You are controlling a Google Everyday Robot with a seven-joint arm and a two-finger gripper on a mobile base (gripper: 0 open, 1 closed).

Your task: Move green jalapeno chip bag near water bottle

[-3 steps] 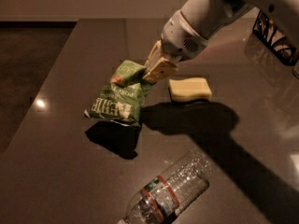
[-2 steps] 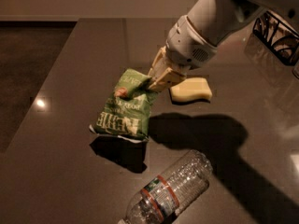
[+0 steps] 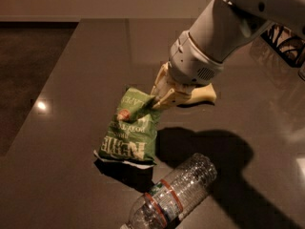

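Note:
The green jalapeno chip bag [image 3: 129,131] hangs by its top right corner from my gripper [image 3: 157,99], which is shut on it. The bag is tilted and sits just above the dark table [image 3: 66,80], with its shadow beneath. The water bottle [image 3: 171,194] lies on its side at the front of the table, just below and right of the bag's lower edge. My white arm comes in from the upper right.
A pale yellow sponge [image 3: 202,95] lies behind the gripper, partly hidden by the wrist. A dark wire object [image 3: 286,39] stands at the far right. The table's left edge runs along a dark floor.
My gripper has carried the chip bag toward the front and right. The bag is now much closer to the water bottle. The bottle and the sponge have not moved.

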